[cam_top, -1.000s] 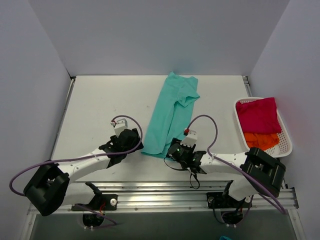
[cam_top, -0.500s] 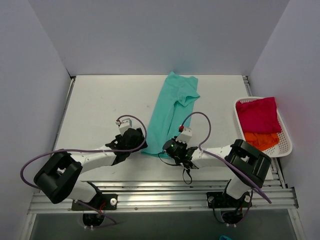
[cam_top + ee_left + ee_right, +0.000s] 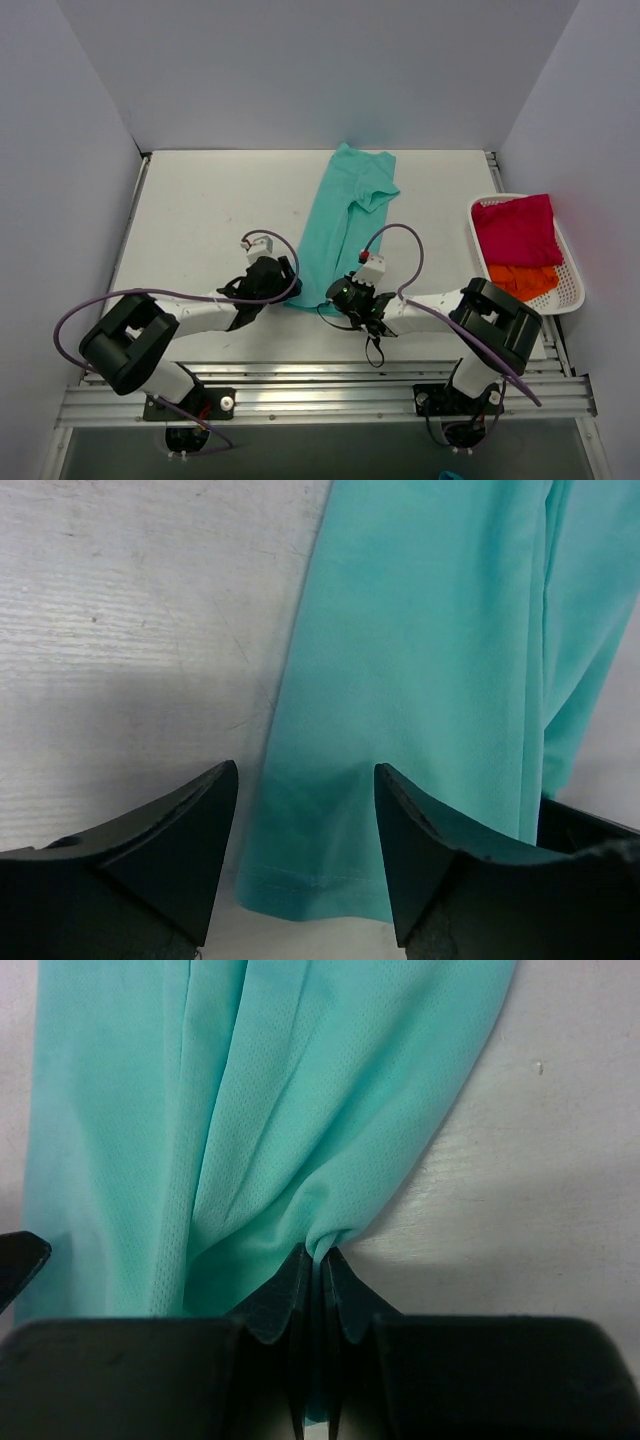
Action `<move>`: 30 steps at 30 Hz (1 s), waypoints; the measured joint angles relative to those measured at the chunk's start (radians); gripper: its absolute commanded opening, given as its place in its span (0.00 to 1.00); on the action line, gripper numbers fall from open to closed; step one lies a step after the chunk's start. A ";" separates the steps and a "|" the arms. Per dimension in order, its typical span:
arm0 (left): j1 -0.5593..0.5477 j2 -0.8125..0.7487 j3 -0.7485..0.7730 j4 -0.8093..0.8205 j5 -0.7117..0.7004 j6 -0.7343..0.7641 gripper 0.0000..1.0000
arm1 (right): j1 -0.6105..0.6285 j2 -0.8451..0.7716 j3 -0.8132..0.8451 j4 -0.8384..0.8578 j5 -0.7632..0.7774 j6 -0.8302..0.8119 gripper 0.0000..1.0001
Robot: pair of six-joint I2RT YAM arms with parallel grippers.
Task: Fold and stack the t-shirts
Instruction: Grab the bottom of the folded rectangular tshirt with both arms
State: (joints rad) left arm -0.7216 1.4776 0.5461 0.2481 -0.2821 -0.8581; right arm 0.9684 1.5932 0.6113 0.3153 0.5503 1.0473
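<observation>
White table (image 3: 200,200), teal t-shirt (image 3: 345,215) folded lengthwise.
My right fingers (image 3: 331,297) pinch its near hem; left fingers (image 3: 288,283) wide, perhaps straddling its corner.

We see the middle shirt (image 3: 345,225) lying on the table (image 3: 200,210), running from the far edge down toward us. The basket (image 3: 573,275) sits at the right side of the table, well apart from that shirt. In the basket the back shirt (image 3: 515,230) lies behind the front shirt (image 3: 522,280) and partly on it. The left gripper (image 3: 305,772) is at the middle shirt's near left corner, one finger over the bare table and one over the cloth, spread apart. The right gripper (image 3: 318,1256) is at the near right corner and pinches the edge there.
</observation>
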 measured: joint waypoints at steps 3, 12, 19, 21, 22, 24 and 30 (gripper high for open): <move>-0.004 0.018 -0.011 0.040 0.035 0.000 0.45 | 0.000 0.000 0.000 0.000 0.000 0.000 0.00; -0.011 0.061 -0.027 0.105 0.114 0.003 0.02 | -0.001 -0.023 -0.021 -0.010 0.004 0.016 0.00; -0.029 -0.001 -0.065 0.063 0.093 -0.037 0.02 | 0.010 -0.174 -0.125 -0.111 0.011 0.087 0.00; -0.046 -0.048 -0.080 0.031 0.086 -0.056 0.02 | 0.026 -0.236 -0.153 -0.145 0.011 0.116 0.00; -0.057 -0.071 -0.084 0.016 0.079 -0.065 0.02 | 0.035 -0.266 -0.161 -0.164 0.011 0.133 0.00; -0.080 -0.115 -0.089 -0.009 0.064 -0.083 0.02 | 0.048 -0.328 -0.177 -0.201 0.013 0.162 0.00; -0.151 -0.174 -0.090 -0.081 -0.006 -0.108 0.02 | 0.066 -0.439 -0.230 -0.277 0.023 0.213 0.41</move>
State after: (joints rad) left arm -0.8730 1.3033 0.4561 0.1673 -0.2878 -0.9665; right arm 1.0344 1.1545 0.3817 0.0383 0.5732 1.2602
